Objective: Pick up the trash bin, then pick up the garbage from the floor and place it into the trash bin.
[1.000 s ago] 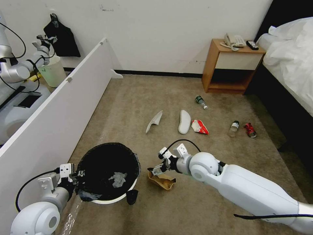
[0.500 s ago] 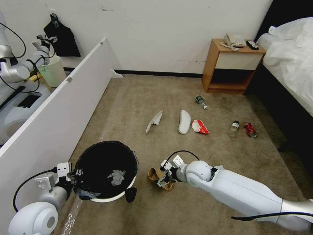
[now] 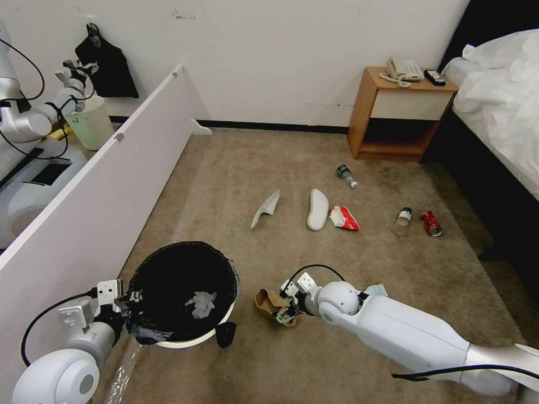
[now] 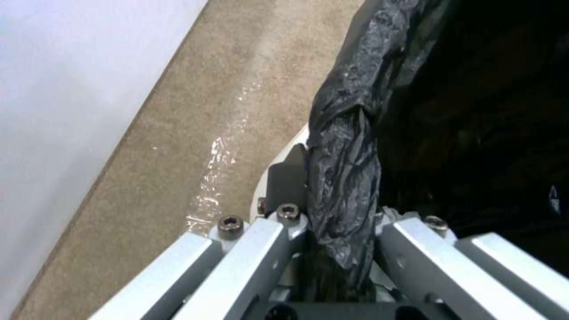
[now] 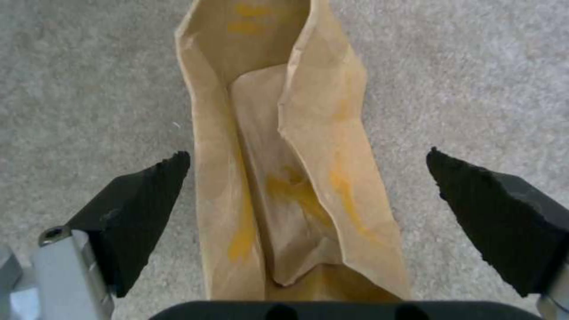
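Bin clamped by my left gripper, tissue inside | right gripper spread around cardboard scrap | slippers, bottles, can left.

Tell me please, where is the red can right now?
The red can lies on the carpet at the head view's right, beside a small bottle, near the bed.

Bedroom: bed, nightstand, phone

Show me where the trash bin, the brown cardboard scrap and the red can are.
trash bin point(image 3: 222, 269): head view, black-lined rim on its right side.
brown cardboard scrap point(image 5: 308, 146): right wrist view, its folded middle.
red can point(image 3: 431, 223): head view, middle of its side.
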Tool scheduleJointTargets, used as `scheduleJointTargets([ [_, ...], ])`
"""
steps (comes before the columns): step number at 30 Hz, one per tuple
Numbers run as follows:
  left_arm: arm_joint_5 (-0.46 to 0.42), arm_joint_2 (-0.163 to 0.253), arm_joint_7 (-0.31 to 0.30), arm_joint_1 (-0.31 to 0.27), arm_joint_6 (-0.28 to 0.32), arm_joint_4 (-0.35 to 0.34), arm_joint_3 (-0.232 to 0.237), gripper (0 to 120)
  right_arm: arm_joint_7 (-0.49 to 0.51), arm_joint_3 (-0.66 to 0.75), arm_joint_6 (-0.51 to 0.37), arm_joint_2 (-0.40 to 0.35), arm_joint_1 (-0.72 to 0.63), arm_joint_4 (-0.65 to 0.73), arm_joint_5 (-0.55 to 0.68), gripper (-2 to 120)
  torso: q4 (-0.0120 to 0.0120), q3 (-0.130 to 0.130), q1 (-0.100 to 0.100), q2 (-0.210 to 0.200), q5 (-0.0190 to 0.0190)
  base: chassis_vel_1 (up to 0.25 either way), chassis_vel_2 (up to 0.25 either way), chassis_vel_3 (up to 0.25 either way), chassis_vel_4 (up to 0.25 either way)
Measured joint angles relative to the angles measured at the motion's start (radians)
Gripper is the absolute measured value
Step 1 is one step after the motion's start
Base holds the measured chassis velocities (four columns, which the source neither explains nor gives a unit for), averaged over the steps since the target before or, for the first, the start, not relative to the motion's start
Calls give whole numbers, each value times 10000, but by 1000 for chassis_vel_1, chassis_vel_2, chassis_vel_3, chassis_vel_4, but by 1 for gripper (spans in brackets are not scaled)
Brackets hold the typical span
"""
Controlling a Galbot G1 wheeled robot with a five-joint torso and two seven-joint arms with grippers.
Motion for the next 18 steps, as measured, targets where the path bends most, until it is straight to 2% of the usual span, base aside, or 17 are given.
scheduleJointTargets([
  [7,3,-38,0,-31,-43,119,-1,1,-121,1,211,357,-73,-599,-327,100,0,0,0,0,-2,0,0,0,0],
  [18,42,-61,10,-82,-76,253,80,1,-106,159,329,380,-192,-910,-500,100,0,0,0,0,-2,0,0,0,0],
])
